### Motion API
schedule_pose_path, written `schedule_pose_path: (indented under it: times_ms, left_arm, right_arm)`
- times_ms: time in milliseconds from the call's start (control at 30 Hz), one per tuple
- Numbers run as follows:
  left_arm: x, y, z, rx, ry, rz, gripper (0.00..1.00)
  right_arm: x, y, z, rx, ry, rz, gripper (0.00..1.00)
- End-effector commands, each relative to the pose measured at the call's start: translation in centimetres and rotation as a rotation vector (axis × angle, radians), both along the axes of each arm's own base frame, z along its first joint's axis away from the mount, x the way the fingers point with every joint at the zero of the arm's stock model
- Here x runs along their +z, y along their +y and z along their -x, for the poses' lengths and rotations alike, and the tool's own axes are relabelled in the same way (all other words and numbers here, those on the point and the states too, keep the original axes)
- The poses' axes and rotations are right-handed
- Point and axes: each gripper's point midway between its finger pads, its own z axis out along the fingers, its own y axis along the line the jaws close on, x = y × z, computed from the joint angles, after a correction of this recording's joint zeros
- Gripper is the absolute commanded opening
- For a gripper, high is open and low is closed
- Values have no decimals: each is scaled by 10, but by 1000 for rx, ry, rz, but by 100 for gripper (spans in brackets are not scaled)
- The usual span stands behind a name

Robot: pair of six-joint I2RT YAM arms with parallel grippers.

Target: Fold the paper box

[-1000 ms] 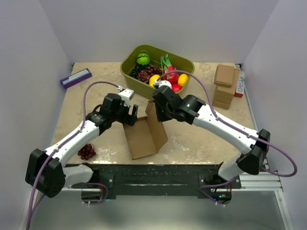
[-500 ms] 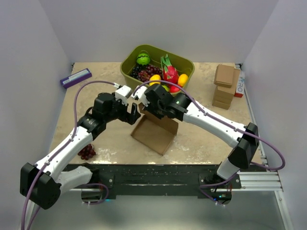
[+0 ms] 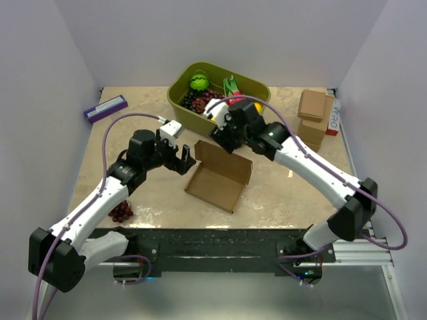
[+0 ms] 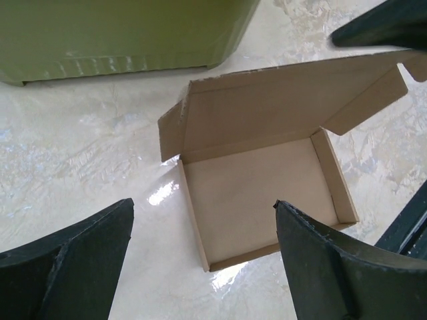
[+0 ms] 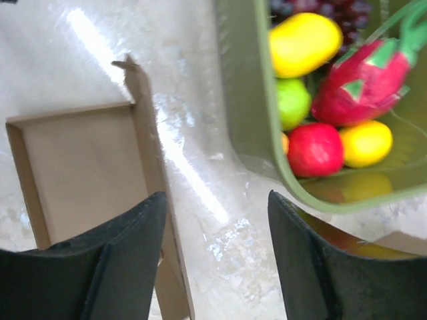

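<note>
At the upper left of the top view, a purple rectangular box (image 3: 105, 107) lies on the beige marbled tabletop (image 3: 287, 193). A dark red bunch of grapes (image 3: 121, 211) sits at lower left. Left of centre hovers the left gripper (image 3: 185, 159), its fingers spread wide with nothing between them. In the centre lies the plain brown cardboard paper box (image 3: 215, 183), a shallow open tray with its lid raised along the far edge, just in front of the olive-green plastic bin (image 3: 177, 101) of fruit. The right gripper (image 3: 223, 130) hangs over the gap between lid and bin, fingers parted and empty. A stack of small brown cardboard boxes (image 3: 312, 120) stands at the right.
</note>
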Motion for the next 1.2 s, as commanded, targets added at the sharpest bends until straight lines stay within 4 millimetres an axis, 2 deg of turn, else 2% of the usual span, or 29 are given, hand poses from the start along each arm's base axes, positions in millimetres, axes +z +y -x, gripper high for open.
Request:
schedule_pose_path:
  times_ms: [0, 67, 133, 167, 200, 233, 267, 300, 333, 400, 433, 500, 567, 667, 733, 800, 833, 900, 933, 1033, 1100, 1167]
  left_arm:
    - [18, 5, -12, 16, -63, 60, 91]
    - [21, 2, -13, -1, -57, 93, 92]
    - [24, 4, -19, 10, -58, 118, 91]
    - [24, 4, -20, 11, -58, 125, 91]
    - [26, 5, -25, 22, -59, 136, 91]
    - [31, 5, -28, 27, -67, 144, 91]
    - [35, 5, -31, 32, -72, 153, 91]
    - [38, 6, -35, 44, -70, 159, 90]
    - [50, 5, -40, 52, -91, 170, 90]
    - [61, 3, -48, 56, -108, 189, 90]
    - [68, 1, -51, 53, -121, 198, 90]
    - [77, -2, -58, 46, -160, 215, 90]
    - [75, -3, -61, 44, -169, 218, 90]
    - [52, -1, -61, 49, -119, 198, 90]
    - [45, -1, -60, 43, -104, 191, 90]
    - [45, -3, -60, 37, -102, 197, 90]
    - [46, -3, -60, 34, -103, 198, 90]
    - [45, -4, -60, 28, -102, 194, 90]
    - [45, -4, -60, 26, -103, 188, 90]
    - [42, -6, -56, -12, -94, 168, 90]
    - [42, -8, -52, -48, -96, 156, 90]
    - [41, -14, -40, -118, -78, 156, 90]
  right_arm:
    - [87, -17, 3, -174, -165, -348, 68]
    - [95, -34, 13, -274, -163, -442, 70]
    - [90, -39, 24, -371, -92, -567, 69]
    - [69, -46, 27, -423, -63, -568, 64]
    - [72, -51, 37, -458, -41, -645, 62]
    - [42, -56, 43, -494, 5, -632, 59]
    - [32, -61, 47, -520, 15, -650, 56]
    - [31, -67, 54, -548, 20, -705, 56]
    - [7, -73, 59, -572, 34, -701, 56]
    - [-1, -80, 66, -588, 32, -738, 59]
    - [-14, -82, 69, -595, 42, -727, 59]
    - [-21, -83, 71, -586, 47, -718, 60]
    - [-35, -81, 70, -586, 63, -690, 60]
    - [-54, -75, 65, -592, 80, -651, 60]
    - [-68, -75, 60, -616, 80, -633, 57]
    - [-72, -73, 57, -618, 76, -628, 52]
    - [-71, -70, 54, -609, 71, -633, 43]
    - [-78, -70, 52, -606, 72, -594, 33]
    - [-75, -70, 51, -605, 66, -584, 23]
    - [-70, -67, 50, -551, 47, -542, 15]
    - [-66, -61, 53, -443, 36, -481, 10]
    - [-57, -59, 51, -363, -2, -430, 7]
